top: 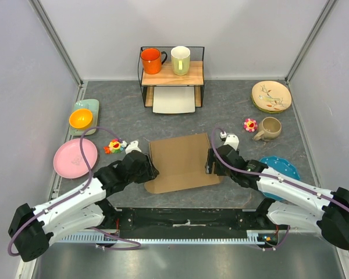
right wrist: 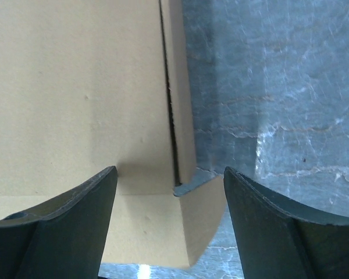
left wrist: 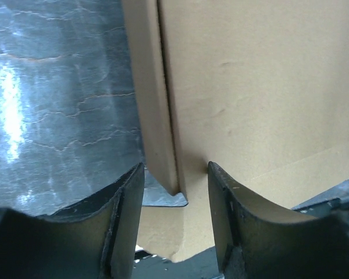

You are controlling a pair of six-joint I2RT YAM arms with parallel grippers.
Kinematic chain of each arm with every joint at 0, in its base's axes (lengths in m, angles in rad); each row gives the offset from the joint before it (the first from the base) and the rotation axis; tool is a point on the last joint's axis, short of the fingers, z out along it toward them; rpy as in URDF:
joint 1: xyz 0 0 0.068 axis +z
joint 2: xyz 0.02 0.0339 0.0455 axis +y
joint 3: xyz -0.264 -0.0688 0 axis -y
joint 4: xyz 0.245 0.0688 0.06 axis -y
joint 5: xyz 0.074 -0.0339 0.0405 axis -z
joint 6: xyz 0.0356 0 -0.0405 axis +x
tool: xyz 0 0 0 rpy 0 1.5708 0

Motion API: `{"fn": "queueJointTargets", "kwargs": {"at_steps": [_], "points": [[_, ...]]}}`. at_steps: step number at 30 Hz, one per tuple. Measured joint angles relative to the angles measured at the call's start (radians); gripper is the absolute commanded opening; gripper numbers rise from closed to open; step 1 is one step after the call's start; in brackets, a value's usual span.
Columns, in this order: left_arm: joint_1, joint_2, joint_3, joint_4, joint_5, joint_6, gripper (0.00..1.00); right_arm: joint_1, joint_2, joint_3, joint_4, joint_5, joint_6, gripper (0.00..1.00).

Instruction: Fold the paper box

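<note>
Two grippers, left gripper and right gripper, stand open astride the raised side flaps of the paper box before the shelf; wall-folding seems in hand, needing a pinch, then an inward fold.

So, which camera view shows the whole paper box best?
The top external view: only there is the whole outline of the paper box visible. The left wrist view shows just its left side flap and a near corner; the right wrist view shows just its right side flap and corner.
</note>
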Motion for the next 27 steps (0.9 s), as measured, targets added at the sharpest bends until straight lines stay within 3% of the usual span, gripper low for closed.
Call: {"fn": "queueJointTargets", "kwargs": {"at_steps": [7, 13, 18, 22, 27], "points": [[-0.001, 0.093, 0.025, -0.038, -0.059, 0.006, 0.56, 0.0, -0.005, -0.056, 0.016, 0.002, 0.005, 0.84], [0.0, 0.148, 0.094, -0.101, -0.152, 0.045, 0.69, 0.001, -0.016, -0.043, -0.014, 0.031, -0.011, 0.96], [0.022, 0.095, 0.133, -0.117, -0.219, 0.092, 0.83, -0.034, -0.027, 0.056, -0.051, 0.068, -0.04, 0.98], [0.127, 0.068, 0.134, -0.01, -0.163, 0.126, 0.83, -0.126, 0.006, 0.118, 0.019, 0.047, -0.074, 0.95], [0.266, 0.166, 0.077, 0.187, 0.017, 0.143, 0.81, -0.236, 0.103, 0.074, 0.15, -0.078, -0.105, 0.91]]}}
